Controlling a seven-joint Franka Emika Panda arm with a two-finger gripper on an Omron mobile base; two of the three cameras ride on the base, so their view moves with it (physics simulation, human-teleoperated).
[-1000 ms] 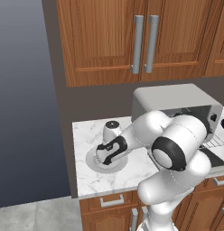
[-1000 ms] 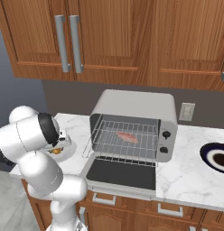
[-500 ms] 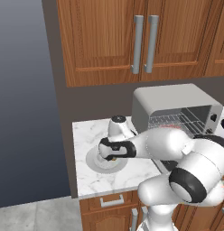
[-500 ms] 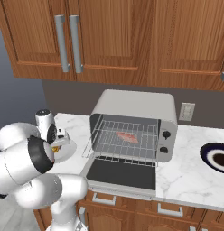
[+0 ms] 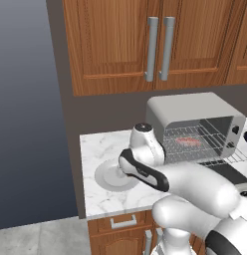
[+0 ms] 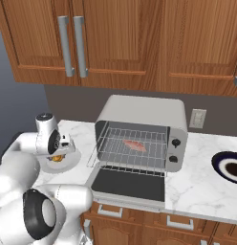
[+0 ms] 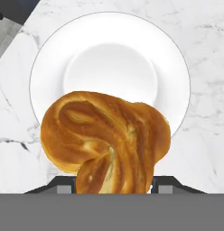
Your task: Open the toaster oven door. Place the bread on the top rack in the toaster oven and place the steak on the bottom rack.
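The bread (image 7: 107, 140), golden-brown and twisted, sits between the pincer's (image 7: 114, 187) two dark tips in the hand view, held over a round white plate (image 7: 46, 58) that lies on the marbled tabletop (image 7: 208, 131) below it (the lump covers the plate's near rim, and I cannot tell from here whether it still touches the plate).

In the left base view the white arm reaches across to the left end of the tabletop (image 5: 95, 147), its hand above the plate (image 5: 106, 180). To the right stands the toaster oven (image 5: 195, 119) with its door (image 5: 230, 172) dropped open and flat, partly behind the arm. The steak (image 5: 187, 141), a pinkish-red slab, lies inside on a wire rack; which of the two shelves it rests on is hard to make out from this side.

The right base view shows the pincer (image 6: 57, 154) just above the plate (image 6: 68, 162), with the bread (image 6: 56, 158) a small orange-brown spot under the hand, gripped between the tips. The toaster oven (image 6: 139, 110) is well to its right, the toaster oven door (image 6: 127, 184) folded down level in front. The steak (image 6: 134, 144) lies on the bottom rack (image 6: 113, 153) (the shelf beneath the one pulled forward toward the door). Further right on the tabletop (image 6: 201, 186) sits a dark round dish (image 6: 229, 165)
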